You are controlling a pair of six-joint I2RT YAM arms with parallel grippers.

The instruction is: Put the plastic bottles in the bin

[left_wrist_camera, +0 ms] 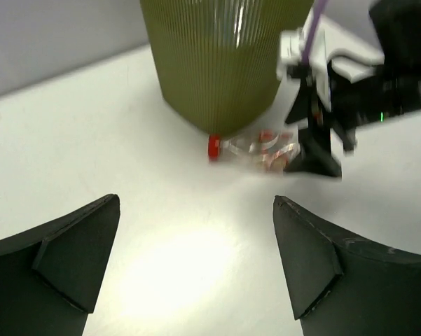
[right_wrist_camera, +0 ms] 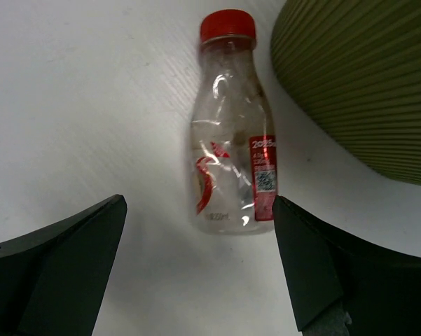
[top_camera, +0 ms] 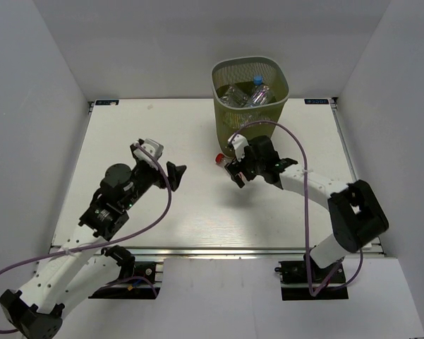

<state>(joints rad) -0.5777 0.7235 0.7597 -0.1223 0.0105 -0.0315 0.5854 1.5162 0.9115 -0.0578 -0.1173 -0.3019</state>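
A clear red-capped bottle (right_wrist_camera: 231, 147) with a red label lies on the white table, cap pointing away, just beside the olive-green mesh bin (right_wrist_camera: 357, 77). My right gripper (right_wrist_camera: 199, 201) is open, its jaws wide on either side of the bottle's base and not touching it. From above, the bottle (top_camera: 221, 159) lies in front of the bin (top_camera: 268, 106), with my right gripper (top_camera: 233, 165) at it. Several clear bottles, one blue-capped (top_camera: 257, 80), lie inside the bin. My left gripper (top_camera: 159, 161) is open and empty at mid-table; its view shows the bottle (left_wrist_camera: 252, 148) and bin (left_wrist_camera: 217, 63) ahead.
The table (top_camera: 127, 127) is enclosed by grey walls on the left, back and right. A purple cable (top_camera: 296, 141) loops over my right arm near the bin. The right arm's wrist (left_wrist_camera: 350, 98) shows in the left wrist view beside the bin.
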